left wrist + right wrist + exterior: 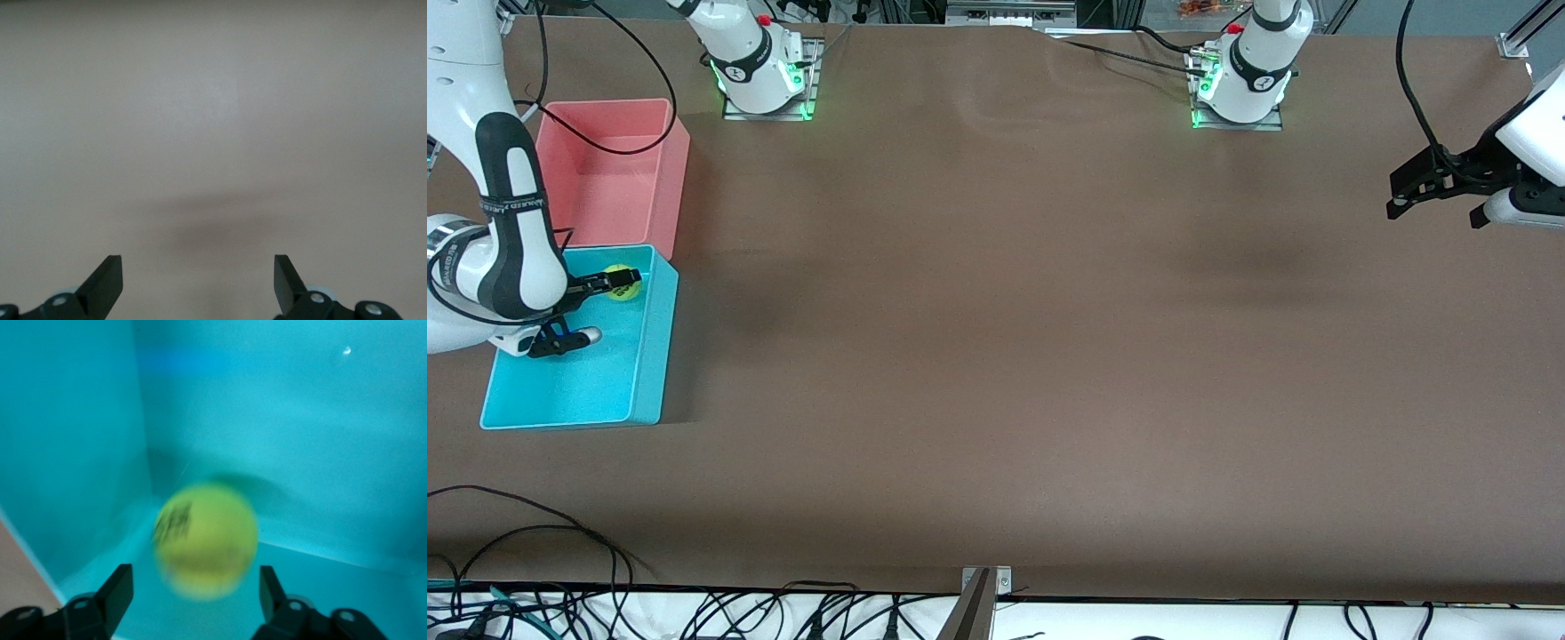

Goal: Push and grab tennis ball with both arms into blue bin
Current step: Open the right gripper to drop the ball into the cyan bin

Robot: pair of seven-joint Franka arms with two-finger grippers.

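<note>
Brown matting covers the worktop (996,356), bare across its whole middle and the left arm's end, while both bins crowd the right arm's end: the blue bin (649,356) sits nearer the front camera, touching or just beside the pink bin (667,169), which sits nearer the bases. The right tool (193,590) hangs inside the blue bin near the corner closest to the pink bin, its fingers (117,593) parted a little wider than the tennis ball (207,540), which shows blurred between and just ahead of them (dark print on its felt is too smeared to read); whether the fingers touch it cannot be told. The right arm's forearm band carries small lettering, also unreadable. The left tool (1427,187) waits over the bare matting at its own end, fingers spread wide and holding nothing. Black cables (534,542) trail along the worktop's edge nearest the front camera.
</note>
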